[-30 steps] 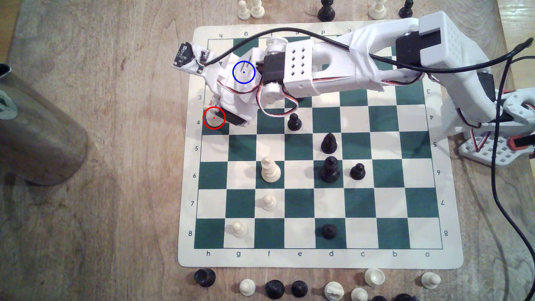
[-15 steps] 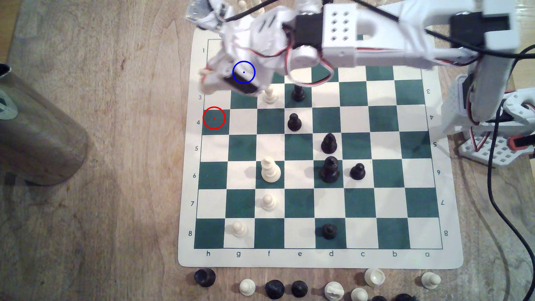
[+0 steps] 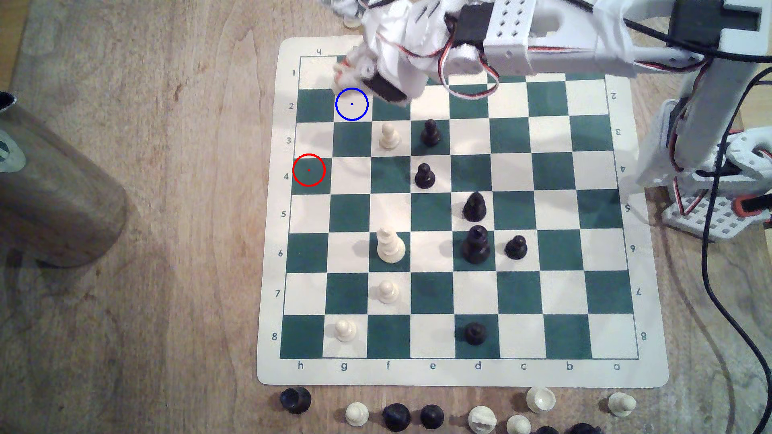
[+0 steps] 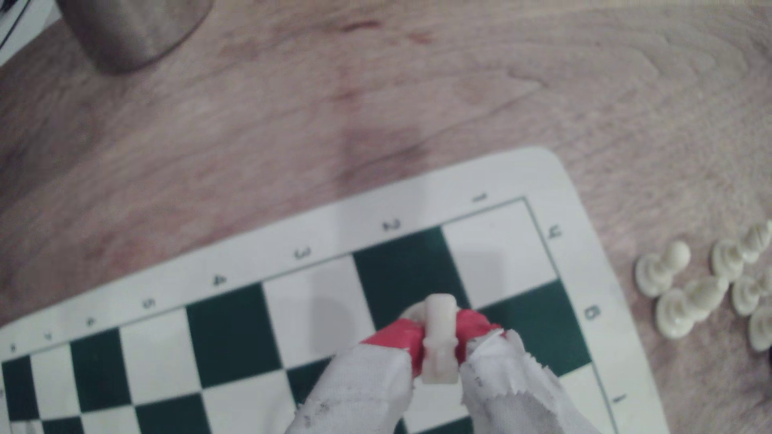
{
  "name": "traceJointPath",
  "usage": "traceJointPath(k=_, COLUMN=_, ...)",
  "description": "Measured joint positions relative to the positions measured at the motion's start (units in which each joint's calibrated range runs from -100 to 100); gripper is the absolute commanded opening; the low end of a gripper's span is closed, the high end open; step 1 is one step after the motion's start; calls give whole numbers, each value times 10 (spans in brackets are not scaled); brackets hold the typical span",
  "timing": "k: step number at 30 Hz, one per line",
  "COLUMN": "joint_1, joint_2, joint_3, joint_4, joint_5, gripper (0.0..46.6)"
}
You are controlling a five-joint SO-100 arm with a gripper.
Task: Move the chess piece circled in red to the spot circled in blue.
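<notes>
The white, cloth-wrapped gripper (image 4: pixel 438 334) had its red-tipped fingers (image 4: pixel 397 336) pinched tight on the cream-white knight-like chess piece (image 4: pixel 438 338), and that piece was up in the air, clear of the green-and-cream chessboard mat (image 3: pixel 267 233)! From the wrist camera, the piece sat squeezed between the two red pads with the board's corner squares of ranks 1 and 2 below it. In the exterior view, the gripper (image 3: pixel 355 71) hung over the far corner of the board on the exterior view's left, above the first-rank squares by the h and g files; the carried piece itself was too blurred there to pick out. Just beside it, on the near side, lay the blue-circled cream square (image 3: pixel 351 104), bare. The red-circled green square (image 3: pixel 308 170) at the board's edge on the exterior view's left was bare as well. A cream pawn (image 3: pixel 388 135) and a black pawn (image 3: pixel 430 132) stood side by side on the third rank, near the blue ring. A tall tiered cream piece (image 3: pixel 389 246) held the middle of the board. Off the mat, cream pieces (image 4: pixel 664 269) lay scattered on the wooden desk (image 3: pixel 125 334) past the far edge, and a brown cylinder (image 3: pixel 54 200) rested at the desk's edge on the exterior view's left.
</notes>
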Motion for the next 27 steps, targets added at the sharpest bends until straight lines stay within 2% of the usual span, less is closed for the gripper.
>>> traceJointPath(k=17, joint_1=2, joint_2=111, joint_3=0, joint_4=-57, joint_5=1, gripper=5)
traceJointPath(k=27, joint_1=11, joint_2=113, joint_3=0, joint_4=-61, joint_5=2, gripper=5)
